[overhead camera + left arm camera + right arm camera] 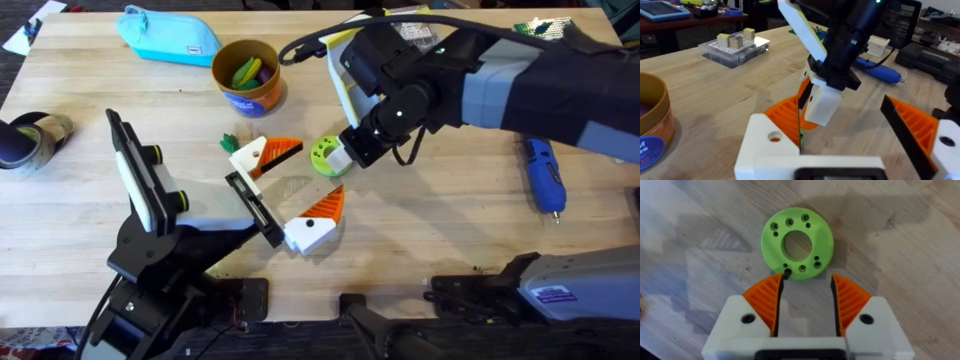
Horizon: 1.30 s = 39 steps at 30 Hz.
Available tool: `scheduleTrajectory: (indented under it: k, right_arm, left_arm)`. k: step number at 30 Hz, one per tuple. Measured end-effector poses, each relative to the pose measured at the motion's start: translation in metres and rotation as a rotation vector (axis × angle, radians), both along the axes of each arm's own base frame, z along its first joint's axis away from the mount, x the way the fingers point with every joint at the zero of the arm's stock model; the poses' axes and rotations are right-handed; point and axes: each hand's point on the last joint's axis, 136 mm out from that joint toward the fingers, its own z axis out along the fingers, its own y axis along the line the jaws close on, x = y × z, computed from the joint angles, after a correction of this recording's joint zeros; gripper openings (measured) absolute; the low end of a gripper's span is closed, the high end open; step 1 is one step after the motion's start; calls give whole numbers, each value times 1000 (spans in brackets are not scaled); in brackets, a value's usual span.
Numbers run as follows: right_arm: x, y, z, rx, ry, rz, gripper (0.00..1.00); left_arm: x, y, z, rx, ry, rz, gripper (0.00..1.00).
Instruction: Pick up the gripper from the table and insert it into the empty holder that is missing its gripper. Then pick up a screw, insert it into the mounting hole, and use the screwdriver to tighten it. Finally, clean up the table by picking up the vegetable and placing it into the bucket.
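You are working the screw step: your right gripper (pixel 806 296), fingers spread, is hanging over the green disc (pixel 797 243) mid-table, with a tiny dark screw (pixel 787 272) sitting at the disc's rim by one fingertip. Your left gripper (pixel 290 190), jaws apart, is held up above the table near the disc, so next you are needing to close finely on that screw. The right wrist view shows the screw, while the overhead shows the screwdriver (pixel 544 172) near the table's right edge and the bucket (pixel 247 77) toward the far edge.
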Motion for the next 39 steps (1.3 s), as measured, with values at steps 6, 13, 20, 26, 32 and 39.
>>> scheduleTrajectory:
  k: [6,13,20,26,32,39]
  right_arm:
    - [-4,3,0,21,28,-16,557]
    - [-9,6,0,46,60,-22,557]
    - [-10,9,0,56,60,-8,383]
    - [-15,15,-1,53,61,22,404]
    - [-21,20,-20,16,100,53,360]
    - [-19,21,-23,15,95,53,276]
  left_arm:
    - [0,0,0,-1,-1,2,988]
    - [1,0,0,-1,-1,4,988]
    - [1,0,0,-1,-1,4,988]
    - [1,0,0,-1,-1,4,987]
    - [1,0,0,-1,-1,4,988]
    - [1,0,0,-1,0,4,986]
